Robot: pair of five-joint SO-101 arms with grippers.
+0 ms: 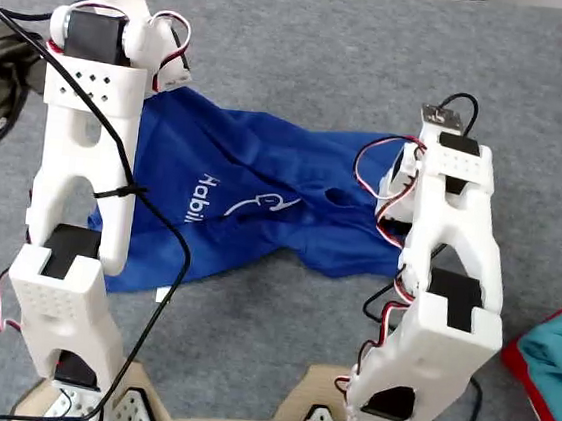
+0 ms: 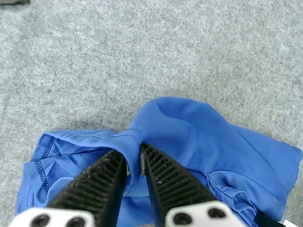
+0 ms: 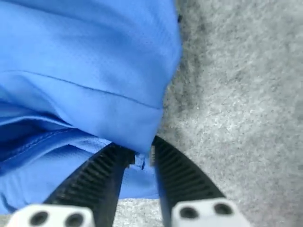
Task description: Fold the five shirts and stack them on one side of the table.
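Clamped on a seamed fold of the blue shirt [image 1: 252, 197] is my left claw [image 2: 134, 158]; my right claw [image 3: 141, 153] is closed on the opposite edge. Teal and red cloth [image 1: 558, 350] sits at the desk's [image 1: 329, 45] right edge. The shirt lies rumpled mid-desk between my arms. Both bites look thin, so an uneven pull could slip a hem free and bunch the shirt.

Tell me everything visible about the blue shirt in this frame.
The blue shirt is thin, smooth fabric with stitched hems and white print. It lies crumpled and unfolded across the middle of the grey table. The left claw pinches a bunched fold at one end; the right claw pinches an edge at the other.
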